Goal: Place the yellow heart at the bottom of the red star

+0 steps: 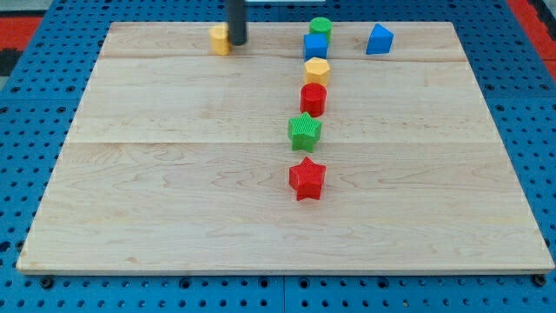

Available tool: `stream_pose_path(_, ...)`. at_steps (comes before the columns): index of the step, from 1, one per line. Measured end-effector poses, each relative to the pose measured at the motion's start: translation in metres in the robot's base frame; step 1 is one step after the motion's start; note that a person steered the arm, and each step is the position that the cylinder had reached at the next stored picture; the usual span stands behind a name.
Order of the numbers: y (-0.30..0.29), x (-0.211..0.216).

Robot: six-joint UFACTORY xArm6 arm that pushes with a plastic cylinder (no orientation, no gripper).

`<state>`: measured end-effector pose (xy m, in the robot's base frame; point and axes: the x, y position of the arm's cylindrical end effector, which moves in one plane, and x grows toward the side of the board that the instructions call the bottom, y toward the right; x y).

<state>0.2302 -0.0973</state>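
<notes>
The yellow heart (219, 39) lies near the board's top edge, left of centre. My tip (236, 42) stands right against its right side. The red star (307, 179) lies just right of the board's centre, far below and to the right of the heart. The rod hides part of the heart's right edge.
A column of blocks runs above the red star: a green star (305, 131), a red cylinder (313, 99), a yellow hexagon (317, 70), a blue cube (315, 46) and a green cylinder (321, 27). A blue block (379, 39) lies at the top right.
</notes>
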Motion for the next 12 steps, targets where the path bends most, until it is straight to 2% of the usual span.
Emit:
stream_pose_path(1, 0.011, -0.038)
stream_pose_path(2, 0.009, -0.039)
stream_pose_path(3, -0.007, -0.004)
stream_pose_path(5, -0.053, -0.036)
stream_pose_path(6, -0.102, 0.002)
stream_pose_path(7, -0.117, 0.019)
stream_pose_path(8, -0.078, -0.037)
stream_pose_path(9, -0.035, 0.009)
stream_pose_path(10, -0.089, 0.023)
stream_pose_path(11, -0.097, -0.025)
stream_pose_path(12, -0.127, -0.022)
